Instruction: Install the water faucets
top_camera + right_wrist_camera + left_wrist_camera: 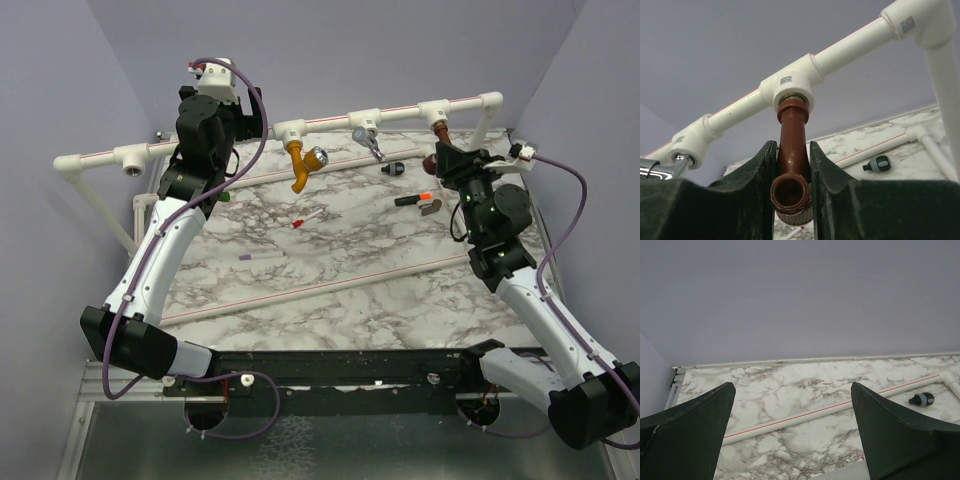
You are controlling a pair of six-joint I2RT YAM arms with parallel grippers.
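The dark brown faucet (792, 125) hangs from a tee socket (792, 87) of the white pipe (400, 104), its open threaded end facing the camera. My right gripper (791, 144) is shut on its body; in the top view it (447, 158) sits just below that tee. The mustard-orange faucet (303, 162) and the silver-grey faucet (368, 140) hang from the two tees to the left. My left gripper (792, 387) is open and empty above the marble table. A small green bit (224, 197) shows beside the left arm; I cannot tell what it is.
The leftmost tee (133, 158) holds nothing. Two long white pipes (310, 290) (330, 165) lie across the marble table. Small loose pieces lie on it: a black-grey one (392, 168), a black-and-orange one (412, 200), a red-tipped marker (305, 218), a purple one (262, 256).
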